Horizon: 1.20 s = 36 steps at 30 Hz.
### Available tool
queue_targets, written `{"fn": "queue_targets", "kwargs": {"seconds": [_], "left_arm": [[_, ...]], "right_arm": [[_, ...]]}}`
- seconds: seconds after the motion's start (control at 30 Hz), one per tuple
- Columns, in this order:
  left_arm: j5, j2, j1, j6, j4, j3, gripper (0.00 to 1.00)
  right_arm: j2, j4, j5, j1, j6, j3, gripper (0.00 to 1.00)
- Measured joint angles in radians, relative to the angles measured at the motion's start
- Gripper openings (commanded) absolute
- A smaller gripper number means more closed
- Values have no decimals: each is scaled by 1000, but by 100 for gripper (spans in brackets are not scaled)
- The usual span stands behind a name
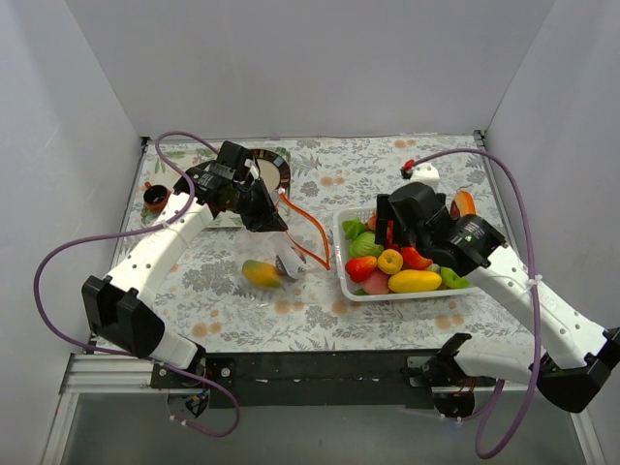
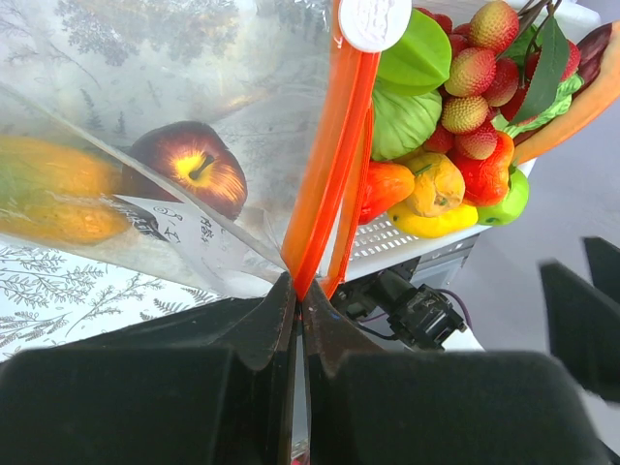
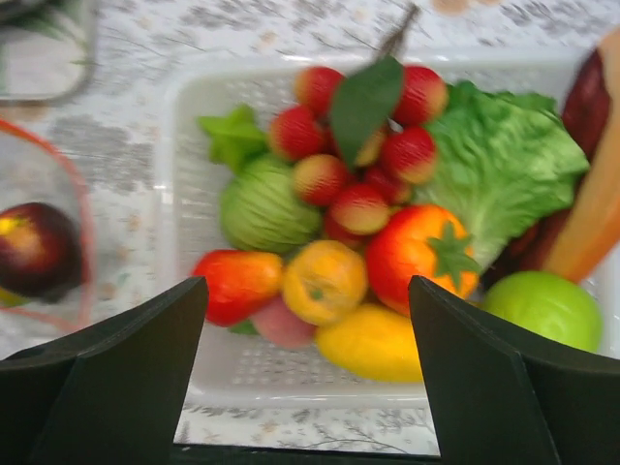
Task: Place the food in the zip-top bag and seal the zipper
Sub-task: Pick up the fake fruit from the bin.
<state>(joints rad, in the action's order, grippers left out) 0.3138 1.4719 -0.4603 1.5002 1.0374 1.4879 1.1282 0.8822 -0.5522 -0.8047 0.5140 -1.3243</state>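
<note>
The zip-top bag (image 1: pixel 274 254) hangs from my left gripper (image 1: pixel 274 225), which is shut on its orange-red zipper (image 1: pixel 308 232). In the left wrist view the zipper (image 2: pixel 329 165) runs up from my closed gripper (image 2: pixel 298 291). A dark red apple (image 2: pixel 194 165) and a yellow-orange mango (image 2: pixel 58 194) lie inside the bag. The rest of the food (image 1: pixel 402 266) fills the white basket (image 1: pixel 341 254). My right gripper (image 1: pixel 392 231) hovers open and empty above the basket. In the right wrist view my right gripper (image 3: pixel 305 291) spans a yellow-orange fruit (image 3: pixel 325 281), with a tomato (image 3: pixel 421 254) beside it.
A round black-rimmed dish (image 1: pixel 273 170) lies at the back. A small brown cup (image 1: pixel 155 197) is at the far left. A white block with a red tip (image 1: pixel 423 174) is part of my right arm, and an orange piece (image 1: pixel 465 203) lies in the basket's right end. White walls close in three sides.
</note>
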Motion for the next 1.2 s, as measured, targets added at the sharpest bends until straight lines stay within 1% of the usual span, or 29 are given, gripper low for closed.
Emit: {"fn": "queue_targets", "kwargs": {"seconds": [0.1, 0.2, 0.3, 0.57, 0.77, 0.83, 0.93, 0.97, 1.03, 1.07, 1.17, 1.2], "left_arm": [[0, 3, 0, 0, 0, 0, 0], [0, 10, 0, -1, 0, 0, 0], [0, 13, 0, -1, 1, 0, 0], [0, 13, 0, 0, 1, 0, 0], [-1, 13, 0, 0, 1, 0, 0], [-1, 13, 0, 0, 1, 0, 0], [-1, 14, 0, 0, 1, 0, 0], [-1, 15, 0, 0, 1, 0, 0], [0, 19, 0, 0, 1, 0, 0], [0, 22, 0, 0, 1, 1, 0], [0, 29, 0, 0, 1, 2, 0], [-1, 30, 0, 0, 1, 2, 0]], "right_arm": [[-44, 37, -20, 87, 13, 139, 89], [-70, 21, 10, 218, -9, 262, 89], [-87, -5, 36, 307, -35, 322, 89], [-91, -170, 200, 412, -93, 425, 89], [-77, -234, 286, 460, -110, 457, 88], [-74, -243, 308, 476, -116, 463, 85], [-75, -257, 344, 499, -125, 472, 73], [-75, -258, 354, 506, -127, 472, 64], [-76, -257, 370, 520, -128, 472, 50], [-76, -255, 376, 525, -130, 472, 38], [-77, -229, 380, 532, -132, 454, 28], [-77, -209, 378, 533, -132, 436, 27]]}}
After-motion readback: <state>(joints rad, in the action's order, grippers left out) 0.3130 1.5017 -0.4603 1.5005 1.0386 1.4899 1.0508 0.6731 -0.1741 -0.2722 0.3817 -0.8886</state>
